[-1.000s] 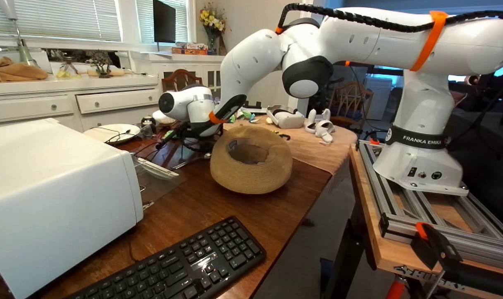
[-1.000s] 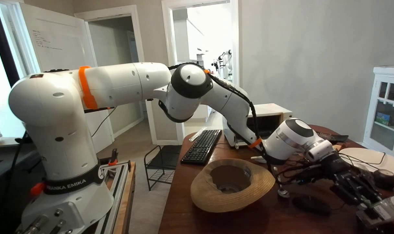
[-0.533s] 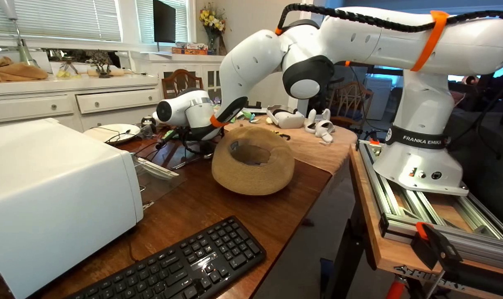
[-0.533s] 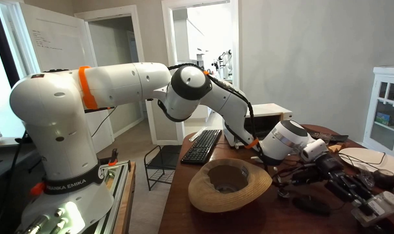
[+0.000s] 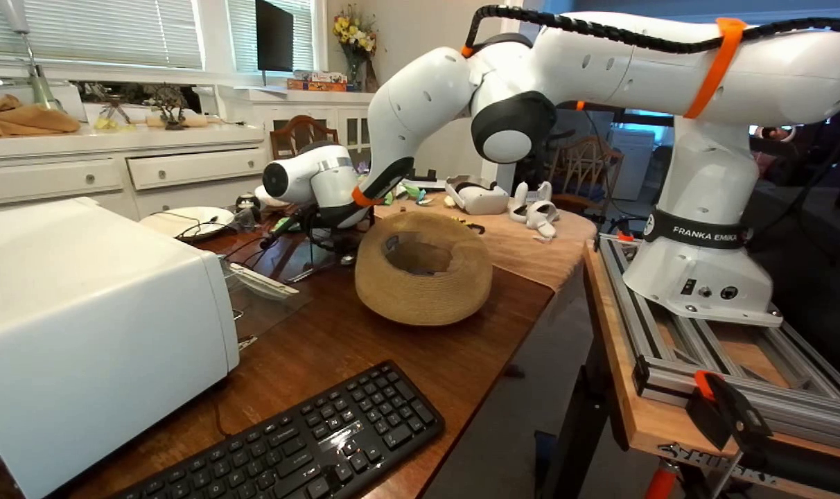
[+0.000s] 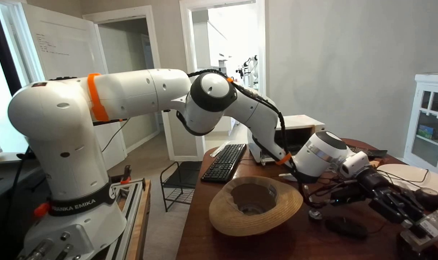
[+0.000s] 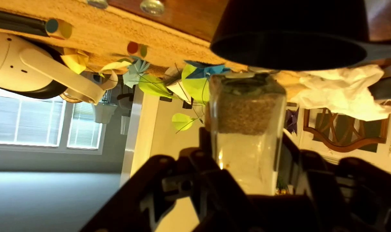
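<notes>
Checking the wrist view, you have the gripper clamped on a clear jar of granules near the black cup; a careless dip could knock both. In an exterior view the jar looks tilted, so a weak grip could slip. In an exterior view the arm hides it, risking unseen contact

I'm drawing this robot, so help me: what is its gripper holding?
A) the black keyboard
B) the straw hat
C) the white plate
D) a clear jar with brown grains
D: in the wrist view, the clear jar, with brown grains inside, is clamped in the gripper.
</notes>
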Motion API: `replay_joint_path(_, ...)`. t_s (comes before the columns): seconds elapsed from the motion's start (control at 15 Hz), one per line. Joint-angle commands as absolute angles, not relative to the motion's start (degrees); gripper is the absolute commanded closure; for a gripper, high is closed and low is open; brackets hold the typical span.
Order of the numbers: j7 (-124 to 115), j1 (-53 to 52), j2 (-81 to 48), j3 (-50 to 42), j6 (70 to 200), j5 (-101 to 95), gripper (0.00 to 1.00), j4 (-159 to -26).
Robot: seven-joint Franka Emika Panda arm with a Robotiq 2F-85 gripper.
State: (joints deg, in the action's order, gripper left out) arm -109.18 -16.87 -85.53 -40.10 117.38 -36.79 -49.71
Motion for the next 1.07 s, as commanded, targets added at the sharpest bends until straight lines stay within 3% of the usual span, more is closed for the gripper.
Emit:
replay_joint_path(0.0,-107.91,-14.5,-85.43,-38.44,116.14,-40.13,0.76,-46.85)
replay_joint_path(1.0,-108.31,-9.43,-85.01,-26.27,115.43,-58.25,0.76,-45.19)
